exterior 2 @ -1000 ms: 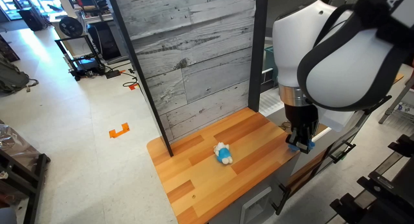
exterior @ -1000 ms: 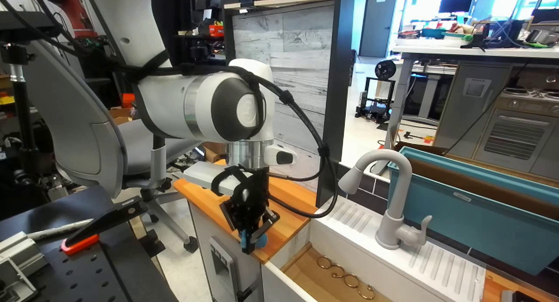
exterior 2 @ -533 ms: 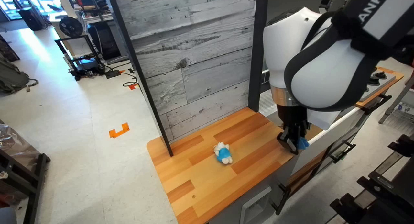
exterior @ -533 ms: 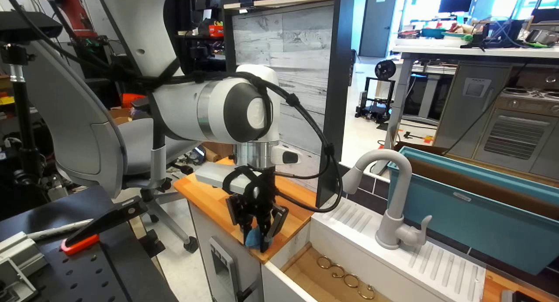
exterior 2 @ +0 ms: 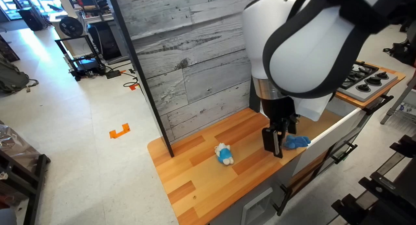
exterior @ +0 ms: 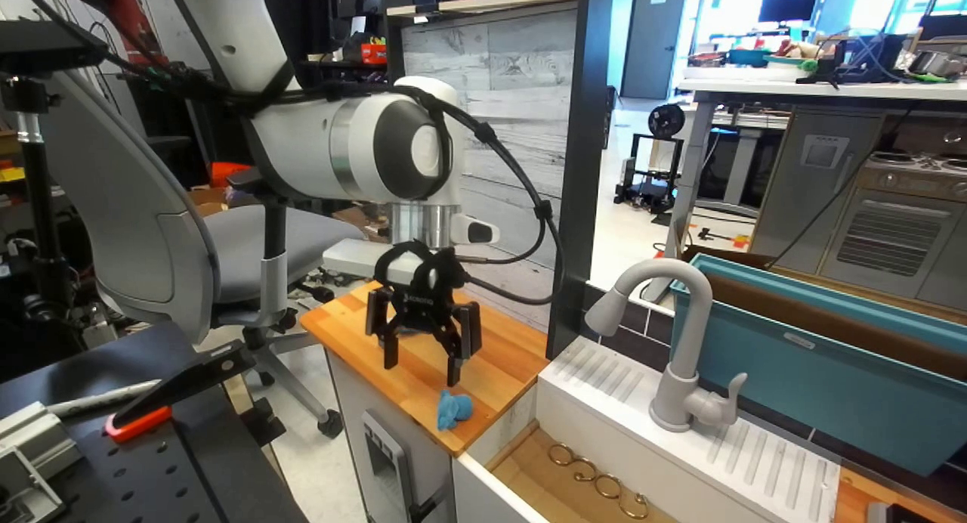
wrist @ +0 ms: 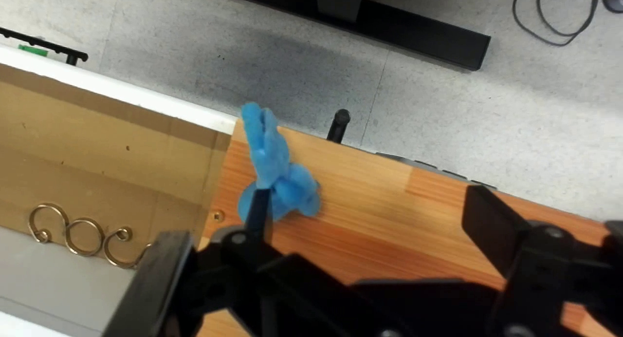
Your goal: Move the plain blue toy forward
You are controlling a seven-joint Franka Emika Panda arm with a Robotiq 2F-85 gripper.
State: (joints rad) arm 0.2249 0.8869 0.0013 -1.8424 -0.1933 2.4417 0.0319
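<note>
The plain blue toy [exterior 2: 297, 142], solid light blue and lumpy, lies at the corner of the wooden counter beside the sink. In the wrist view the toy [wrist: 270, 157] shows at the upper left, partly covered by one finger [wrist: 259, 213]. My gripper [exterior: 421, 368] hangs above the counter, its fingers wide apart with nothing between them. In an exterior view the toy [exterior: 454, 410] rests below and to the right of the fingertips, apart from them.
A white toy with a blue middle [exterior 2: 224, 154] lies farther along the wooden counter [exterior 2: 208, 179]. An upright wood-look panel [exterior 2: 195, 56] borders it. Beside the counter is a sink with a brass hook chain [exterior: 597, 478] inside and a grey faucet [exterior: 684, 341] above.
A second ago the fingers were shut on the blue toy near the counter corner. They have opened and let go, and the gripper has risen away from it, leaving the toy lying on the counter.
</note>
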